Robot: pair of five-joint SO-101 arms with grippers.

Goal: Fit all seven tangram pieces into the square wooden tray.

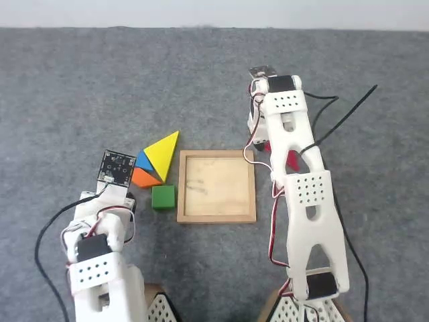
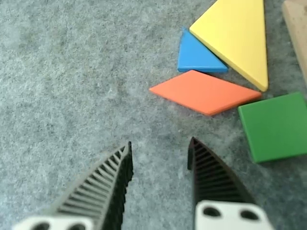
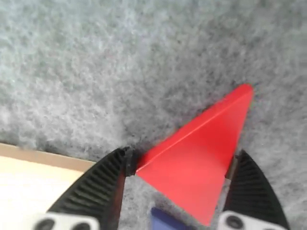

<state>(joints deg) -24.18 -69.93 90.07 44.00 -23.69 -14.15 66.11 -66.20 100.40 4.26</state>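
The square wooden tray (image 1: 214,218) lay empty at the middle of the high view, so no piece was yet fitted. Just off its right edge the red triangle (image 3: 196,163) sat on the grey felt bench (image 1: 67,80). The right gripper (image 3: 181,157) was closed across it, one finger on a corner and the other on the opposite edge, probably to carry it into the tray. A dark blue piece (image 3: 163,218) peeked out beside it.

Left of the tray clustered the yellow triangle (image 1: 164,153), blue triangle (image 1: 143,161), orange parallelogram (image 1: 144,178) and green square (image 1: 163,197), likely staged for the other arm. The left gripper (image 2: 160,146) hung open above bare felt near the parallelogram.
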